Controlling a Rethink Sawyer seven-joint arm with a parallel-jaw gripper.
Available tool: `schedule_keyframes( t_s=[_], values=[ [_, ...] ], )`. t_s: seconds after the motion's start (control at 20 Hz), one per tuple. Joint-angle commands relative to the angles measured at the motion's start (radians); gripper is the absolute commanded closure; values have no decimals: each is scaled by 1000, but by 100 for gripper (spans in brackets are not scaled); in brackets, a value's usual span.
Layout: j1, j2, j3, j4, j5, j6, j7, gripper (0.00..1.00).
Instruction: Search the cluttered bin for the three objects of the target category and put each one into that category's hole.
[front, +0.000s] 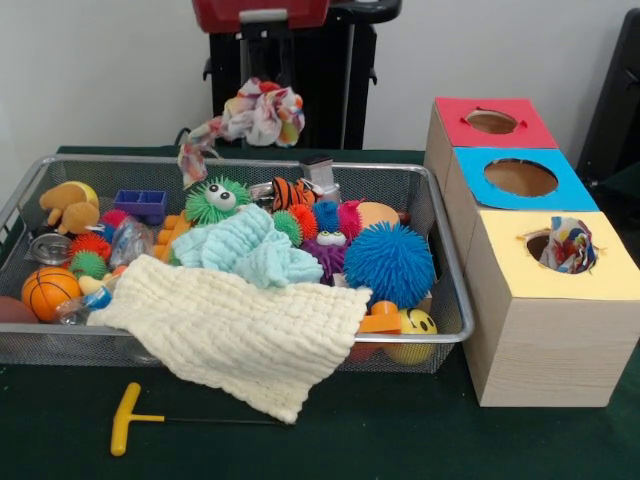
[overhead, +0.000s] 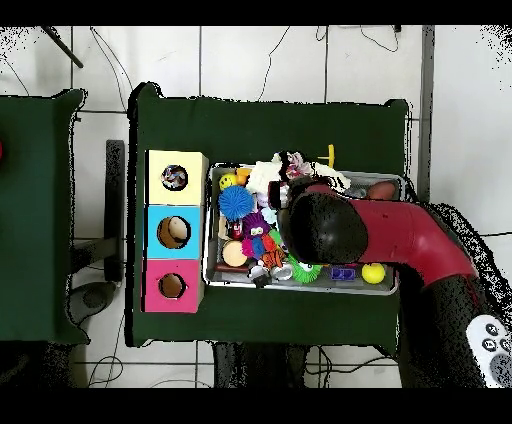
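Arm (overhead: 400, 235): glossy red shell, rounded black end cap (centre of overhead frame); black speckled base segment, lower right.

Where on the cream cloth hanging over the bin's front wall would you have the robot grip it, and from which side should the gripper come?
Probably the cream cloth is best pinched at a raised fold near its upper edge, inside the wire bin, coming straight down from above. That part lies on top of the toys and nothing covers it; the lower corner hangs outside the wall, flat against the mesh and the table, leaving little to close on.

Gripper (front: 262, 105) hidden behind the multicoloured cloth (front: 252, 118) it carries, arm (overhead: 370, 232) covering the bin's (overhead: 214, 268) middle overhead
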Motion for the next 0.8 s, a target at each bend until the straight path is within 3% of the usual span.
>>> schedule_keyframes(
  t_s=[0.05,0.55,0.8],
  values=[
    [78,-100,-70,142,77,108,196,100],
    [225,-100,-183,171,141,30,296,100],
    [348,-32,-277,74,123,31,353,100]
  ],
)
